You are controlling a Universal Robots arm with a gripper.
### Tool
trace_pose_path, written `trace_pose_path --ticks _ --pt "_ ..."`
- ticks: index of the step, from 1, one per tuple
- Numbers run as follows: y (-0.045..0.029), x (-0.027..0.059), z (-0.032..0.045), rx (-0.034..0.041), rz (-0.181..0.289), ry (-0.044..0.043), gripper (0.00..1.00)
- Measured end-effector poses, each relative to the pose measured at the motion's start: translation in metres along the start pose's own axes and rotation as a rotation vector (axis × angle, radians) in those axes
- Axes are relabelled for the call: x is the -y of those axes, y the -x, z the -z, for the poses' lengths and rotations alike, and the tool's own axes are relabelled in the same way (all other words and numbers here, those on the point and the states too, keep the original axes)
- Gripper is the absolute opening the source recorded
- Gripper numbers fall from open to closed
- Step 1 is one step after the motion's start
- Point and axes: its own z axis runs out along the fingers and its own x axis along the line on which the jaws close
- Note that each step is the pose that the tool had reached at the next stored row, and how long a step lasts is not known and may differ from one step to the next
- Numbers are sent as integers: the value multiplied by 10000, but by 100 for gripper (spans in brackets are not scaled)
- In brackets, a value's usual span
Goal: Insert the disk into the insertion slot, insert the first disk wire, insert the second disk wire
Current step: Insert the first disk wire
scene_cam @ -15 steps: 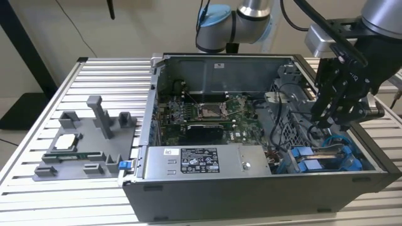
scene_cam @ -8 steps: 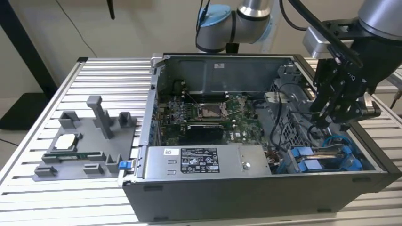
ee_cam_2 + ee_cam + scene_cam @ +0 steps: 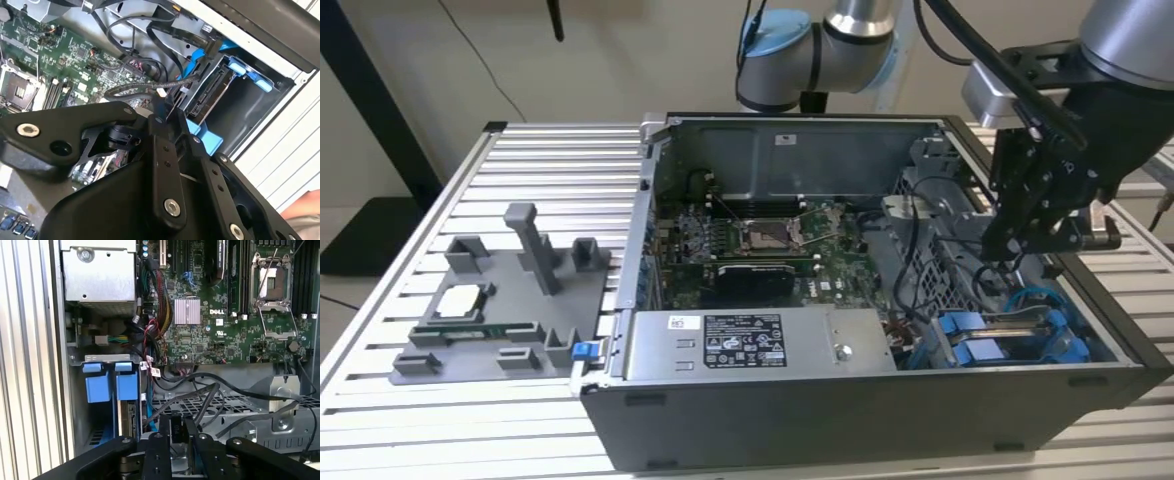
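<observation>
My gripper (image 3: pixel 1017 243) hangs inside the open computer case (image 3: pixel 854 400), at the exterior view's right, just above the insertion slot (image 3: pixel 1003 338) with its blue clips. In the first wrist view the gripper (image 3: pixel 177 442) is open above a black wire connector (image 3: pixel 176 427). A black wire (image 3: pixel 200 401) runs off it over the metal cage. The disk (image 3: pixel 209 97) sits in the slot in its blue carrier, its connector edge facing the gripper (image 3: pixel 167 112). Its narrow edge (image 3: pixel 131 417) also shows below a blue clip (image 3: pixel 126 385).
The green motherboard (image 3: pixel 747 240) fills the case's middle. A grey power supply box (image 3: pixel 747 345) with a sticker lies along the front. A perforated grey cage (image 3: pixel 240 410) and loose black cables lie beside the slot. A grey fixture (image 3: pixel 494 310) with parts stands on the slatted table.
</observation>
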Motion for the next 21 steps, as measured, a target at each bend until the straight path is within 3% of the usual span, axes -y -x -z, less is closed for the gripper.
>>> trace_pose_path --ticks 4,10,14,17,18,21 --pt "-2 -1 -11 43 0 -16 100" --pt "-1 -1 -6 265 -12 -9 100" --pt "-2 -1 -20 363 -11 -32 100" --pt "-3 -2 -24 395 -10 -51 100" --pt "-3 -2 -25 397 -10 -53 0" --pt "-3 -2 -26 399 -10 -54 0"
